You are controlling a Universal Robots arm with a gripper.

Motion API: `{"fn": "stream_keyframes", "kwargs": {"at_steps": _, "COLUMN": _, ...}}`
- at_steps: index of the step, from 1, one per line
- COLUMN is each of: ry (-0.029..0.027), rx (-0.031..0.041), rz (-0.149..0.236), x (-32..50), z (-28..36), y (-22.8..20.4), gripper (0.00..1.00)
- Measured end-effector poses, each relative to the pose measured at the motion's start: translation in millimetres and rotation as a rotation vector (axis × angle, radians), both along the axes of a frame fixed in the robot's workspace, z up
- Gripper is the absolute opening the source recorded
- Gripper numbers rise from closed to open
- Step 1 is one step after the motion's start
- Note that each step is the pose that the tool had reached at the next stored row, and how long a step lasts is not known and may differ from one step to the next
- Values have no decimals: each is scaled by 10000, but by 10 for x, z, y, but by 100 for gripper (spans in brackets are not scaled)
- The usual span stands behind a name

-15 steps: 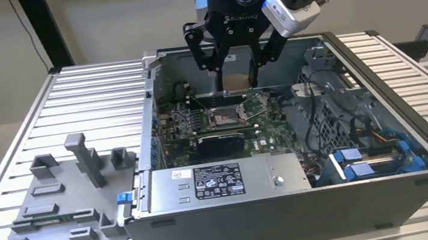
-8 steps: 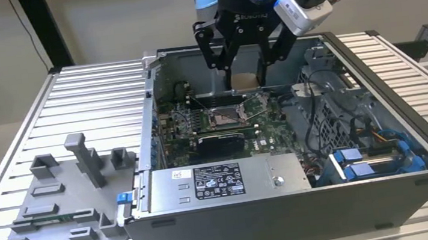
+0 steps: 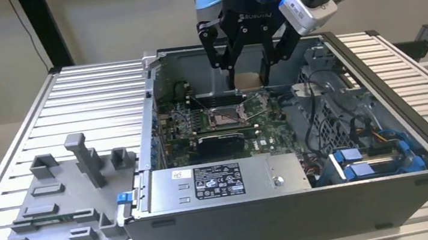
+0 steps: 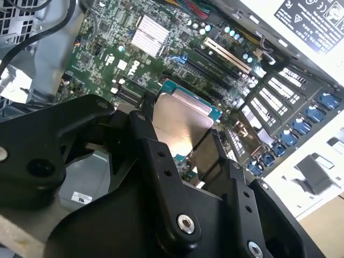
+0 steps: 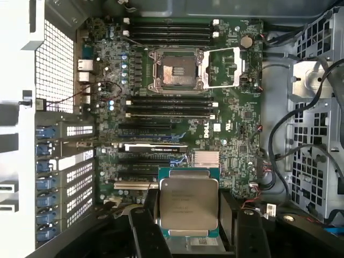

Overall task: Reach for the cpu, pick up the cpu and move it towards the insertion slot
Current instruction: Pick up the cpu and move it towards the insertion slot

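The cpu (image 5: pixel 188 207) is held flat in the narrowly parted gripper (image 5: pixel 189 215), raised above the board, the slot (image 5: pixel 177 69) at 12 o'clock.

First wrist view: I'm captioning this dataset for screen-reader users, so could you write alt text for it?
The gripper holds the cpu between its black fingers above a green motherboard. Farther along the board, the insertion slot lies open, its metal frame swung aside, between rows of black memory slots.

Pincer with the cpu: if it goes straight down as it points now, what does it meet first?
Probably the green motherboard, short of the insertion slot; the pincer holds the cpu over card slots. Depth unclear.
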State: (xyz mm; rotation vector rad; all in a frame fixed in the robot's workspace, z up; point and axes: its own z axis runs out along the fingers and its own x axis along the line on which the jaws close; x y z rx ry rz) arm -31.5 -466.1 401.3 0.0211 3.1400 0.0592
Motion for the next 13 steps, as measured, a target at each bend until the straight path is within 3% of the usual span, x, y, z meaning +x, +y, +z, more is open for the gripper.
{"fn": "stream_keyframes", "kwargs": {"at_steps": 8, "ry": 0, "rx": -1, "rz": 1, "x": 1, "z": 0, "y": 10, "gripper": 0}}
{"fn": "stream_keyframes", "kwargs": {"at_steps": 13, "ry": 0, "rx": -1, "rz": 0, "x": 1, "z": -1, "y": 74, "gripper": 0}}
